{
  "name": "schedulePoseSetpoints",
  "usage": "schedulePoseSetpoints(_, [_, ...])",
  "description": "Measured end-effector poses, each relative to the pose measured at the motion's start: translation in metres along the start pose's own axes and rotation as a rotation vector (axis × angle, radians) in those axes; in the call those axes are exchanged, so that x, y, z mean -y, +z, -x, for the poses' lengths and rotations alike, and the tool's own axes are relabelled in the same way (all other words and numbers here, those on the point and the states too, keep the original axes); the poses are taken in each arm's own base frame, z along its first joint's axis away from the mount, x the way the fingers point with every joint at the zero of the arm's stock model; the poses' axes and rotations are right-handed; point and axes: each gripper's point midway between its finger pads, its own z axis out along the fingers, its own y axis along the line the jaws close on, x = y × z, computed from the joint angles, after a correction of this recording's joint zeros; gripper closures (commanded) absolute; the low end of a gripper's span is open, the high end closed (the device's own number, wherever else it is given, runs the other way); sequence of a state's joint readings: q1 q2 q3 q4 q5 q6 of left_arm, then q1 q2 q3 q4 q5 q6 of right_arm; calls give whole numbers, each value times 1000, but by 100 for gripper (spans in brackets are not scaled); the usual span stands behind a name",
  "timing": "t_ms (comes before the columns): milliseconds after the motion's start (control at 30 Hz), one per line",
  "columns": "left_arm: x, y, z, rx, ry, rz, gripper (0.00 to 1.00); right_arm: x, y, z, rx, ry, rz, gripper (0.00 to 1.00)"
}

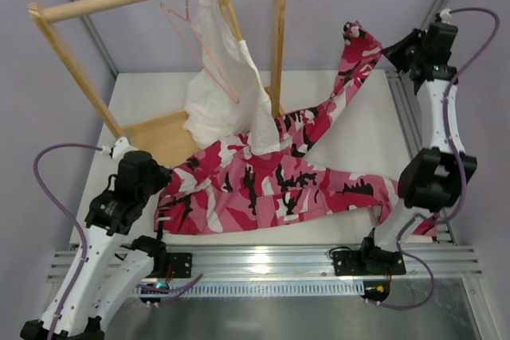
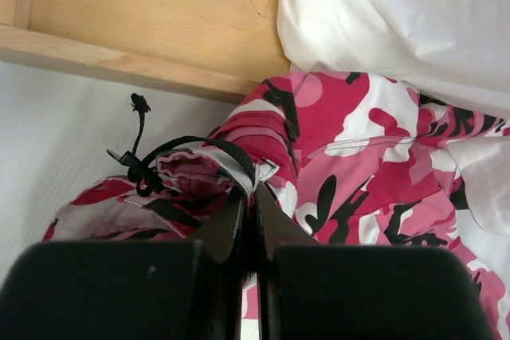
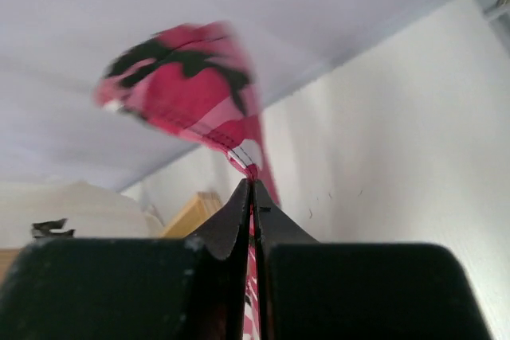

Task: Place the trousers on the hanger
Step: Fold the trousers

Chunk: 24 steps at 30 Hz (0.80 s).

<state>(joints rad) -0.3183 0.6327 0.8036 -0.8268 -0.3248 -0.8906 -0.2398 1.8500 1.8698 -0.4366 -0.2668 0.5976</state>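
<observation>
Lifting step. Pink, white and black camouflage cloth trousers are spread at frame centre, one leg raised at upper right. Left gripper is clamped on the waistband, right gripper on the hem. Next, the leg probably needs laying flat on the table, at right.

My left fingers and right fingers are black. The trousers at their tips are camouflage: pink, crimson, white and black. Beyond the left ones, a plain white garment and a tan wooden frame. The hanger is pink.
</observation>
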Motion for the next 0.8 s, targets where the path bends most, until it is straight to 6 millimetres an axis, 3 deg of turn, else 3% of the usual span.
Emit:
schedulePoseSetpoints(67, [-2,-3,1,6,-5,-1,100,3,-41,9,92,-17,36,96])
schedulePoseSetpoints(133, [-3,-5,1,12,-8,-3,100,35,-63,3,147,-5,19,96])
schedulePoseSetpoints(200, [-5,-6,1,14,-12,2,100,80,-59,-14,156,24,-41,96])
schedulePoseSetpoints(267, [-8,-6,1,15,-10,15,99,136,-39,-58,87,74,-134,96])
schedulePoseSetpoints(367, [-14,-8,0,19,-5,39,100,214,-25,-152,-134,176,-330,96])
schedulePoseSetpoints(400, [-16,-9,1,23,-4,45,100,231,-27,-173,-191,201,-389,96])
schedulePoseSetpoints(467, [-19,-11,2,31,-5,51,100,252,-35,-193,-251,225,-484,96])
schedulePoseSetpoints(533, [-21,-13,3,38,-9,54,99,262,-43,-188,-249,228,-552,96])
schedulePoseSetpoints(633, [-24,-14,2,40,-6,65,99,268,-48,-158,-198,227,-618,93])
schedulePoseSetpoints(667, [-25,-14,2,38,-5,70,100,268,-48,-148,-182,232,-630,78])
schedulePoseSetpoints(800, [-27,-14,1,34,-1,76,99,260,-46,-108,-136,254,-643,58])
